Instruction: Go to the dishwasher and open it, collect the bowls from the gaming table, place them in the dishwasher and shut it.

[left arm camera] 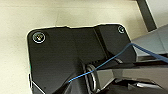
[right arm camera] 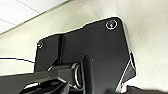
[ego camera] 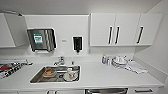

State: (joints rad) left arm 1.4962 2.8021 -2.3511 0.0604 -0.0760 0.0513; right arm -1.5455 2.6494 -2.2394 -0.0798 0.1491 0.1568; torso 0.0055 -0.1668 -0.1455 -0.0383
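Observation:
I face a white kitchen counter (ego camera: 105, 75) from close up. Below its front edge, at the bottom of the head view, the steel top strip of the dishwasher (ego camera: 106, 91) shows with its bar handle, and its door looks closed. The bowls and the gaming table are out of view. In both wrist views the robot's dark plate hangs over pale floor.
A steel sink (ego camera: 57, 74) set in the counter holds an orange-brown item and a white cup on a plate, with a tap (ego camera: 59, 61) behind. Bottles and dishes (ego camera: 117, 61) stand at the back right. White wall cabinets (ego camera: 125, 29), a towel dispenser (ego camera: 41, 40) and a black soap dispenser (ego camera: 77, 43) hang above.

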